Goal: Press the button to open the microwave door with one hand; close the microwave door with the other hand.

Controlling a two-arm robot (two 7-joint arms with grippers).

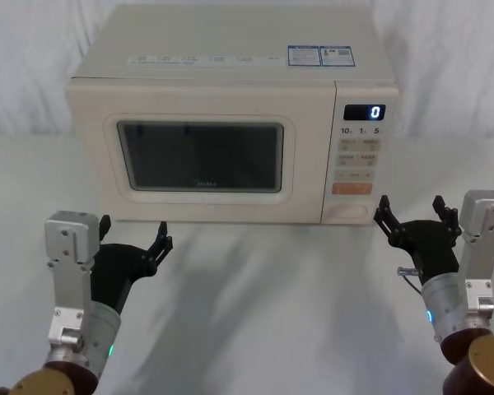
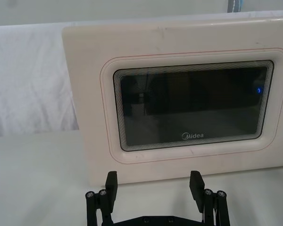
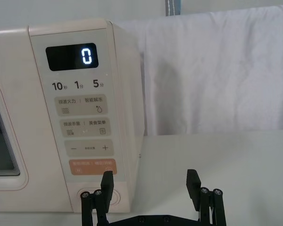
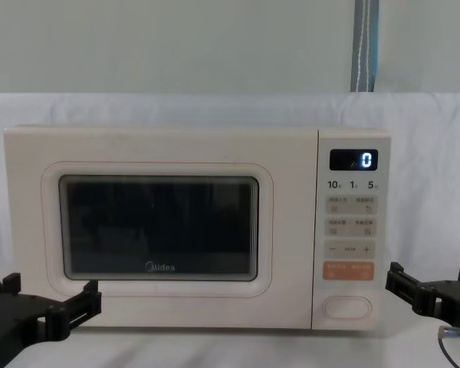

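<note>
Head view shows the microwave door [image 1: 199, 156] shut flat on the front of the oven, which sits on the white worktop [image 1: 263, 304]. The button [image 1: 348, 211] is at the bottom of the control panel [image 1: 359, 160], under the orange key [image 1: 351, 188]. The right tool [image 1: 417, 219] waits just beside the button with fingers spread wide. The left tool [image 1: 133, 239] sits low in front of the door, also wide, touching nothing.

Black fingers [image 1: 157, 243] on silver wrists — green light left, blue right — brass-coloured joints behind.
</note>
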